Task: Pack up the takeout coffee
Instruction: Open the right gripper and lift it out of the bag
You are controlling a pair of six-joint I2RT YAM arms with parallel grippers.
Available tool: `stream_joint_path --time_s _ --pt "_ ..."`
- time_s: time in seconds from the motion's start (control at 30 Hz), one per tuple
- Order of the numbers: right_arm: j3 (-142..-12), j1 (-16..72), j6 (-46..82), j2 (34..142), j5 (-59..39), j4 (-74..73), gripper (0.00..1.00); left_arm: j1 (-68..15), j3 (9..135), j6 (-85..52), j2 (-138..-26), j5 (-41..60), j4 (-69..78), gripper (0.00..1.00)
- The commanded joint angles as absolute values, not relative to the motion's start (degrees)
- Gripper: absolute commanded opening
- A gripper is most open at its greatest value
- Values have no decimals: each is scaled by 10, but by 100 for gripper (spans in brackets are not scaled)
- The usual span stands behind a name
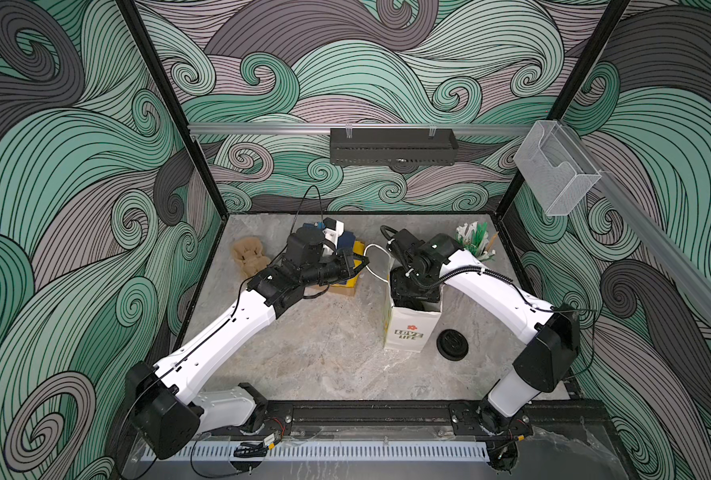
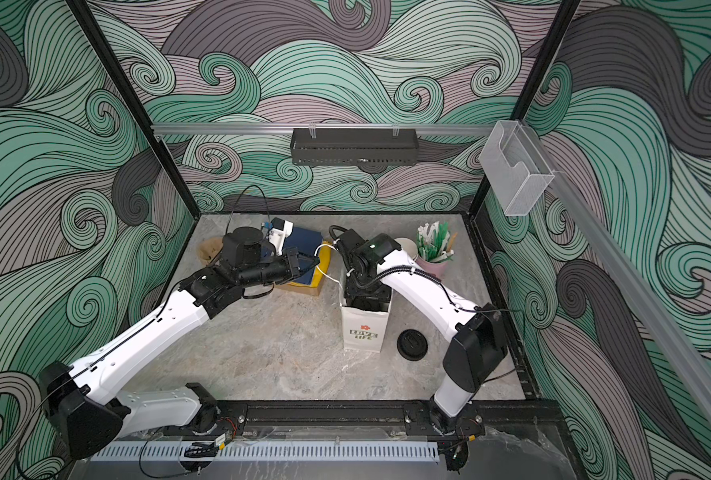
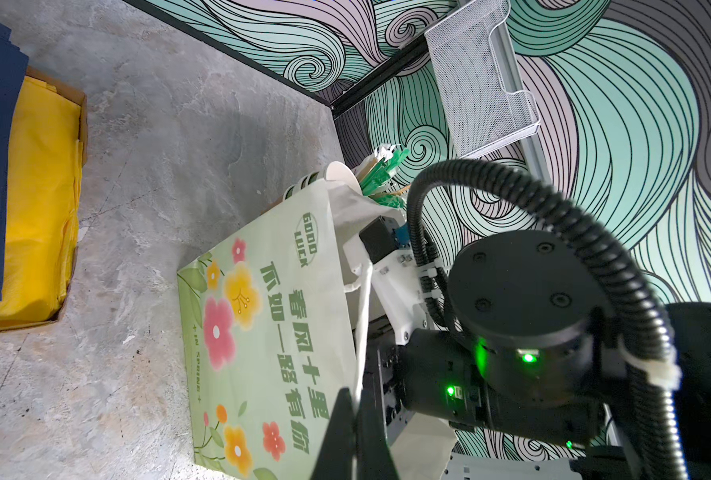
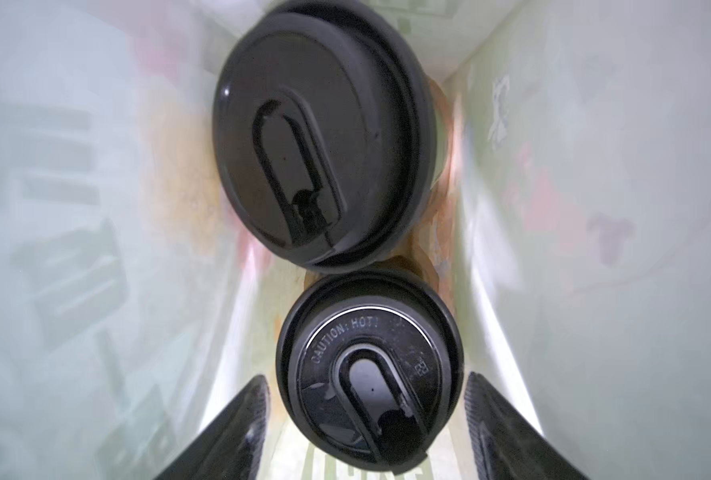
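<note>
Lifting the spread right gripper (image 4: 366,380) straight up should spare both cups (image 4: 324,133) (image 4: 370,374) while the left gripper (image 1: 360,261), at ten o'clock, pinches the bag handle (image 3: 362,332).

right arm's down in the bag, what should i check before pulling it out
1. Both coffees inside: ok, the near cup and far cup sit lidded between the walls of the bag.
2. Grip released: ok, the right gripper is open, with gaps either side of the near cup.
3. Far cup upright: cannot tell, its lid looks tilted and blurred.
4. Bag mouth held: ok, the left gripper is shut on the handle.
5. Bag standing on the table: ok.
</note>
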State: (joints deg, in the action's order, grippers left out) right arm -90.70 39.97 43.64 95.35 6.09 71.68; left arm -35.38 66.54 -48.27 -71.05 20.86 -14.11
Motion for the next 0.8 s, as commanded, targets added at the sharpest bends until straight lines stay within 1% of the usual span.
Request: stream_joint_path --time_s 0.0,0.4,0.6,0.67,0.77 --pt "-921 403 448 937 81 720 71 -350 671 -480 -711 215 -140 0" --pt "-995 415 421 888 104 704 73 -350 672 -479 -713 214 -141 0" --pt "-1034 423 361 839 80 658 71 -350 675 -477 -713 214 -139 0" --pt "-1056 431 322 823 59 637 71 -350 676 -477 -713 214 -137 3" --pt "-1096 435 271 798 40 634 70 -350 681 -475 -713 214 -134 15"
